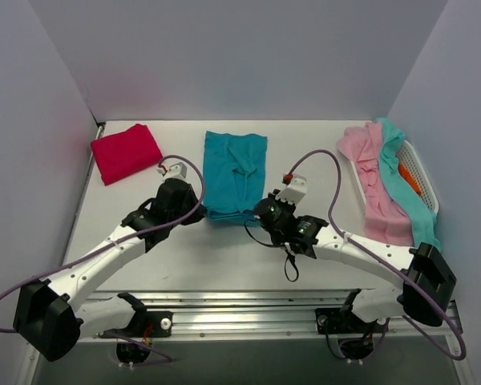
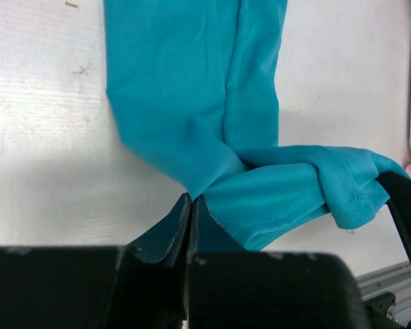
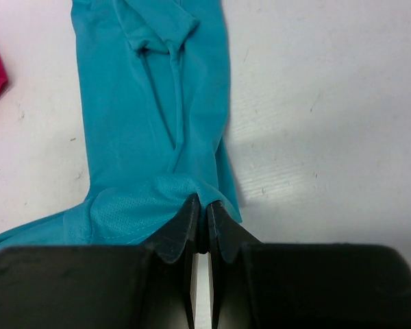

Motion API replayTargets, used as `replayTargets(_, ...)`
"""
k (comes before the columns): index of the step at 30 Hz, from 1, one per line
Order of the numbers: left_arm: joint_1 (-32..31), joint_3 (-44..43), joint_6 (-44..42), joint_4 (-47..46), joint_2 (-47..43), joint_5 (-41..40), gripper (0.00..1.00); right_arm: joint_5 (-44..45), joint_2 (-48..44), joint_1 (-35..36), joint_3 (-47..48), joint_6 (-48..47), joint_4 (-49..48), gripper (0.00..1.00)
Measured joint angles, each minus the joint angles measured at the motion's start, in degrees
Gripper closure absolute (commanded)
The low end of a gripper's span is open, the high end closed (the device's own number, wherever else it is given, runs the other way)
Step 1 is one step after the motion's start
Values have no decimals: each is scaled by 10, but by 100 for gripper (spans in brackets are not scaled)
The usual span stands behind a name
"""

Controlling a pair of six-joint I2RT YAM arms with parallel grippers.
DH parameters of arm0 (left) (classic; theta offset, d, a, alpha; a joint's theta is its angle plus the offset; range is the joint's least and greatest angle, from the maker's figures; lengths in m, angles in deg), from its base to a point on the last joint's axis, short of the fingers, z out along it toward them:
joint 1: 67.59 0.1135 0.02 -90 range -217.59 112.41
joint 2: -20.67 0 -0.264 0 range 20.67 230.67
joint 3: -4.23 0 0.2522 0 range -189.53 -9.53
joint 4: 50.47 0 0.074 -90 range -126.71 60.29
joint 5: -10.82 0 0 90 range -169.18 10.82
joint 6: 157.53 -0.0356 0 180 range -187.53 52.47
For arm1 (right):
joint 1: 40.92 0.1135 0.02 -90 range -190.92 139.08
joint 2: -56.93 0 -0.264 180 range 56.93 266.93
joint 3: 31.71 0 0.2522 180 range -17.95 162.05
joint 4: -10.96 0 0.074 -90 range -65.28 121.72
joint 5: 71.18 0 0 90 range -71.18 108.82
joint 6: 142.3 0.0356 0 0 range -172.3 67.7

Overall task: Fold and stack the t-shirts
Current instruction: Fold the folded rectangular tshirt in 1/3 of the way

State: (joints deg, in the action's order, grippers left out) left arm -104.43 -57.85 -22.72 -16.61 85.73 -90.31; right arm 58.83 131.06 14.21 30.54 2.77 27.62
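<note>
The deep teal t-shirt (image 1: 234,170) lies in a long strip in the middle of the table, its near end bunched and lifted. My left gripper (image 1: 199,211) is shut on the near left corner of that end (image 2: 190,200). My right gripper (image 1: 261,213) is shut on the near right corner (image 3: 204,204). The teal cloth shows in the left wrist view (image 2: 192,103) and in the right wrist view (image 3: 157,116). The crimson-red t-shirt (image 1: 126,152) lies folded at the back left, apart from both grippers.
A white basket (image 1: 421,170) stands at the right edge with a pale pink shirt (image 1: 377,188), a light aqua shirt (image 1: 407,196) and an orange one (image 1: 410,181) draped in and over it. Grey walls close in the table on three sides.
</note>
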Motion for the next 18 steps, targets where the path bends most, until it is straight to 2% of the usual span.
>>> replayTargets(11, 117, -42, -35, -56, 129, 108, 98, -40, 139, -64, 87, -59, -50, 100)
replayTargets(18, 162, -115, -51, -90, 246, 161, 98, -50, 217, -96, 147, -82, -58, 100)
